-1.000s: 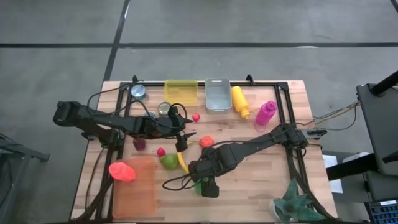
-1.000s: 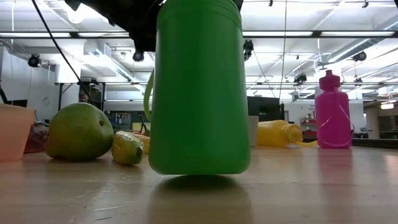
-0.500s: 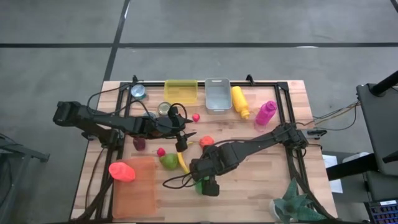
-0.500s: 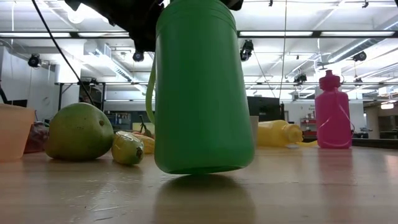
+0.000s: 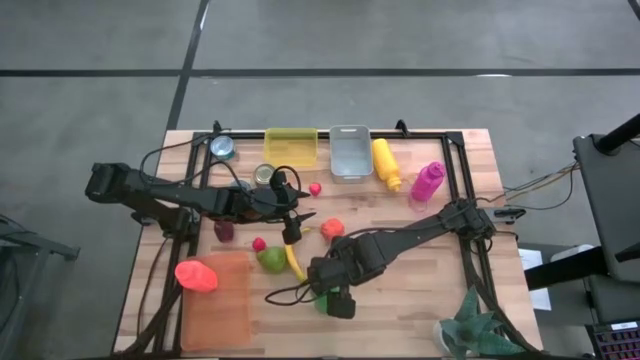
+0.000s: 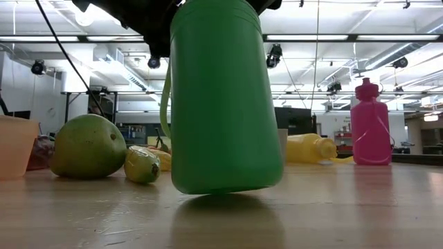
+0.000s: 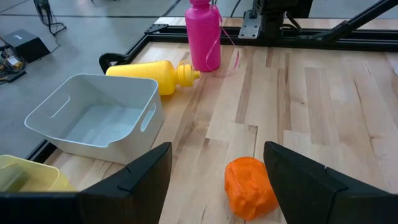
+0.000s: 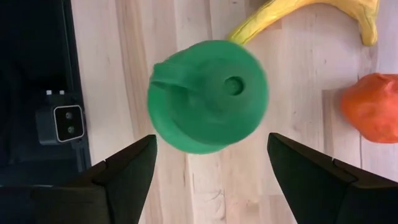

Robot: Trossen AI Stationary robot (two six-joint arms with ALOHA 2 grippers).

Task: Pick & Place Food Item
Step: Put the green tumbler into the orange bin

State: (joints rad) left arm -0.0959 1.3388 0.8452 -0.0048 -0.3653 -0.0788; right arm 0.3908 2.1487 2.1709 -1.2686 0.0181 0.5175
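Right gripper (image 8: 208,162): fingers spread wide either side of the green plastic bottle (image 8: 208,96), gripping it.
Green bottle: held tilted just above the wooden table (image 6: 346,207), near the yellow banana (image 8: 311,12).
Left gripper (image 7: 214,180): open, empty, over the orange lumpy food item (image 7: 250,186).

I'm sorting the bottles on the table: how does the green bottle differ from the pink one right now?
The green bottle is tilted just above the near part of the table in the right gripper, whose fingers grip either side of its lid; the pink bottle stands upright and alone near the far right corner. The green one is wide and straight-sided; the pink one is slimmer with a narrow spout. Both are capped plastic bottles, but only the pink one rests on the wooden table.
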